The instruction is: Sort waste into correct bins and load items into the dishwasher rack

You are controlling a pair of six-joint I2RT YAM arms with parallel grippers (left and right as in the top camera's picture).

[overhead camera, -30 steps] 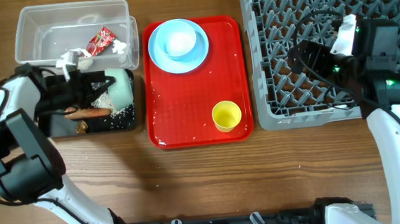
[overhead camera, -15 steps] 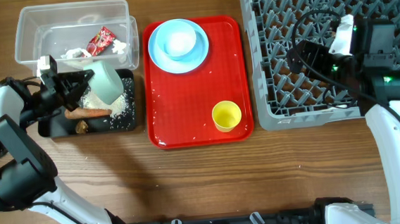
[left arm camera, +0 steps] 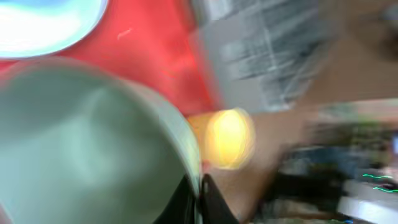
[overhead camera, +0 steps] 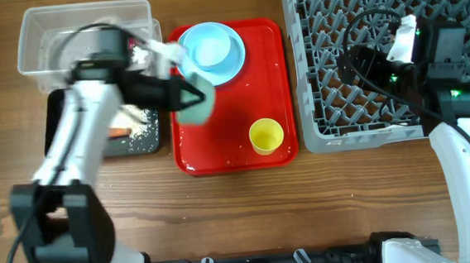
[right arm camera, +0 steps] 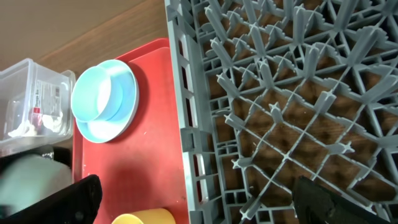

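Note:
My left gripper [overhead camera: 189,95] is shut on the rim of a pale-green cup [overhead camera: 195,108] and holds it above the red tray [overhead camera: 220,153]. In the left wrist view the fingers [left arm camera: 199,190] pinch the cup's [left arm camera: 81,143] edge; the picture is blurred. The light-blue plate [overhead camera: 189,64] with a bowl [overhead camera: 211,44] in it lies at the tray's back. The yellow cup [overhead camera: 266,135] stands at the tray's front right. My right gripper [overhead camera: 350,61] is open and empty over the grey rack [overhead camera: 335,133], as the right wrist view [right arm camera: 199,193] shows.
The clear bin [overhead camera: 37,33] stands at the back left, with white paper [right arm camera: 34,124] inside. The black bin [overhead camera: 52,119] in front of it holds the carrot [overhead camera: 117,133] and rice [overhead camera: 142,125]. My left arm crosses over both bins.
My left arm has swung right from the black bin to above the red tray, carrying the cup. The right arm has not moved.

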